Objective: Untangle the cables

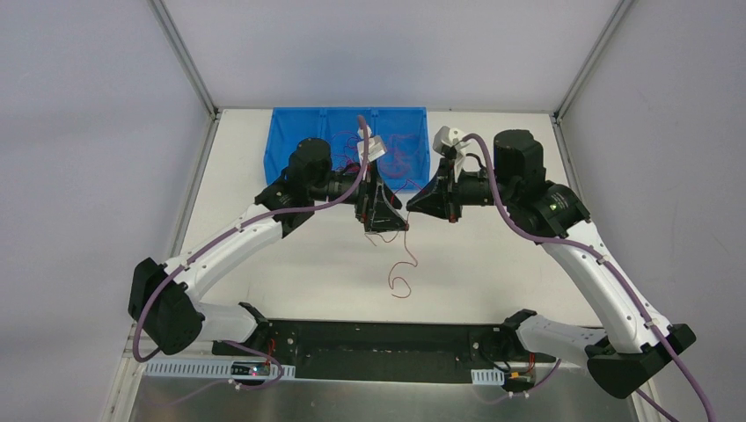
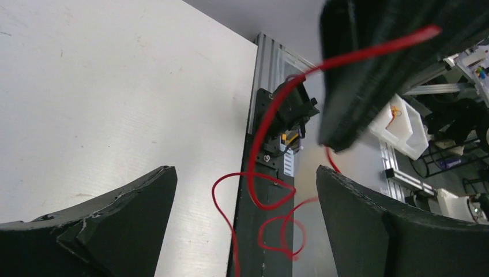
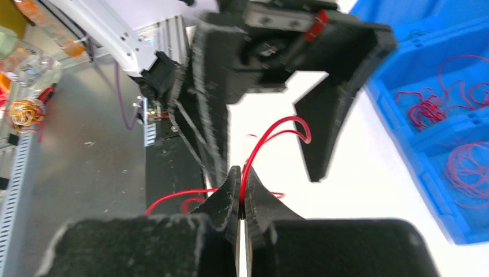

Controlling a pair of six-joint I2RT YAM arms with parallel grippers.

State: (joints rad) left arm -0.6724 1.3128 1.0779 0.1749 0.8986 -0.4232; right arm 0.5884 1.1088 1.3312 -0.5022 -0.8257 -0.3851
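Right wrist | right gripper (image 3: 241, 187) clenched on one red cable (image 3: 260, 139), held aloft so its tail hangs free toward the surface (image 1: 493, 264) | left gripper (image 2: 245, 187) released, straddling it, apparently for a regrasp

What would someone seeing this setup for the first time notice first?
Two black claws meet above the middle of the white table: the right claw is pinched shut on a thin red cable, and the left claw is open right beside it. The cable trails from them in loose curls towards the near edge. Behind the claws, a blue bin holds more red tangles.
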